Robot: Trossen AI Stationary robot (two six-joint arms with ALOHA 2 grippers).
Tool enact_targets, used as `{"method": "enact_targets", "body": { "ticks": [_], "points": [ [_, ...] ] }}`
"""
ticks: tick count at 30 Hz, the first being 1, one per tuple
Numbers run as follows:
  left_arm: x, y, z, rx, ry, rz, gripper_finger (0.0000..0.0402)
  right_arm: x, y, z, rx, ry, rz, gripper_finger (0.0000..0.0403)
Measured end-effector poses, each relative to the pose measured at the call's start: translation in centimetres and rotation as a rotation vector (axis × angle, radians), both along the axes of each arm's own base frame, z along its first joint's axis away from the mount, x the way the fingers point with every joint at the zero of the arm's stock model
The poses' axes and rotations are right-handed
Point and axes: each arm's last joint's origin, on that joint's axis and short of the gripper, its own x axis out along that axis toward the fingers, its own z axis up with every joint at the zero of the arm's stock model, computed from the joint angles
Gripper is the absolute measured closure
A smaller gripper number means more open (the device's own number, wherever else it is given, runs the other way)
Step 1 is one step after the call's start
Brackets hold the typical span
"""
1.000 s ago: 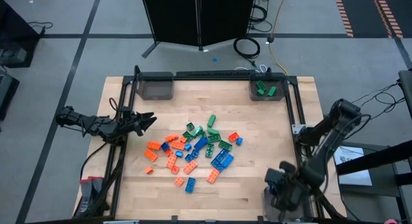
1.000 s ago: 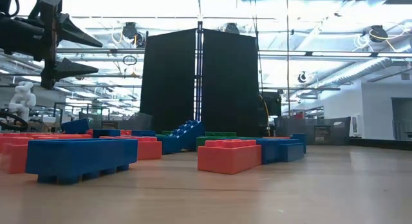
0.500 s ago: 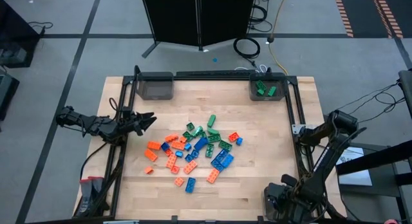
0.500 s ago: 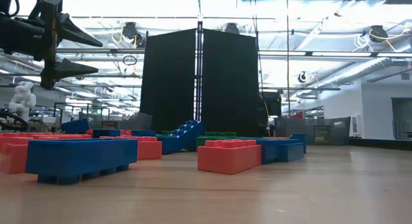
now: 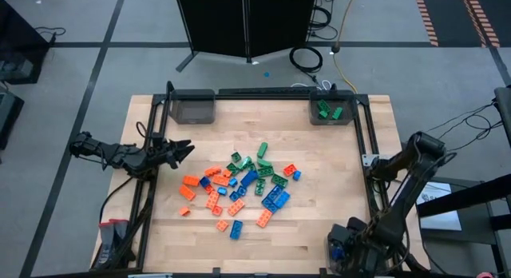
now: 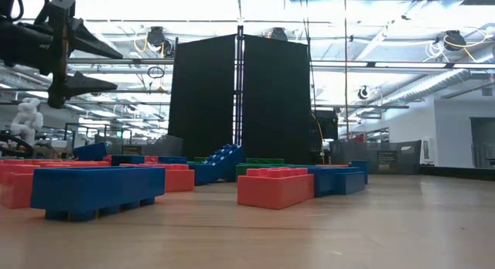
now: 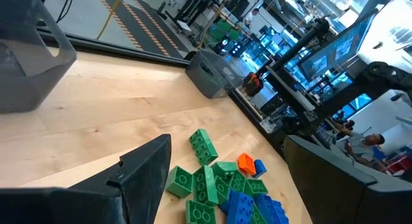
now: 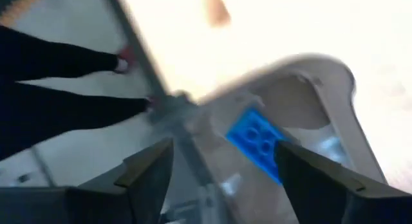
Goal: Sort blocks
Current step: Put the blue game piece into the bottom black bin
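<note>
A loose heap of orange, green and blue blocks [image 5: 243, 186] lies flat on the middle of the wooden table; the low view shows it as a row, with a blue block [image 6: 97, 190] nearest. Some green blocks [image 5: 329, 110] lie in the far right bin. My right gripper [image 8: 225, 147] hangs open over a clear bin [image 8: 335, 89] at the near right corner. A blue block [image 8: 261, 143] lies in that bin beyond the fingers, studs up. My left gripper [image 5: 185, 148] waits open above the table's left edge, pointing level at the heap.
A second grey bin [image 5: 193, 108] stands at the far left corner. A dark metal frame [image 5: 363, 134] runs along the far and side edges of the table. Bare wood [image 5: 319, 190] lies between the heap and the right edge. A black panel [image 6: 240, 99] stands behind the table.
My right gripper has gone a little toward the table's near edge at the near right corner. The heap of blocks and my left arm have kept still.
</note>
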Motion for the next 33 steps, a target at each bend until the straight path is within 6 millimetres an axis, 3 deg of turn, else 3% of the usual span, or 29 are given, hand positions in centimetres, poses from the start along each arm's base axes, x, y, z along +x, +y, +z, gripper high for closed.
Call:
{"method": "enact_targets", "body": {
  "ticks": [3,6,11,17,22,28,33],
  "points": [
    [0.0,0.0,-0.2,0.006,0.017,0.000,0.0098,1.4,-1.2,3.0,0.023,-0.120,0.041,0.0158],
    [0.0,0.0,-0.2,0.010,0.027,0.000,0.0098,3.5,-3.3,5.5,-0.061,-0.275,0.082,0.0169],
    [0.0,0.0,-0.3,0.010,0.028,0.000,0.0098,6.8,-7.9,6.4,-0.365,-0.358,0.263,0.0182],
    [-0.1,0.0,-0.4,0.016,0.042,0.000,0.0098,10.3,-12.8,4.4,-0.598,-0.219,0.460,0.0184],
    [-0.1,0.0,-0.5,0.020,0.055,-0.001,0.0098,12.3,-16.8,2.0,-0.642,-0.006,0.399,0.0182],
    [-0.1,0.0,-0.6,0.023,0.067,-0.007,0.0098,13.2,-20.2,-1.0,-0.457,0.024,0.300,0.0182],
    [-0.1,0.0,-0.6,0.024,0.069,-0.007,0.0098,12.4,-21.8,-4.1,-0.403,0.065,0.189,0.0181]
  ]
}}
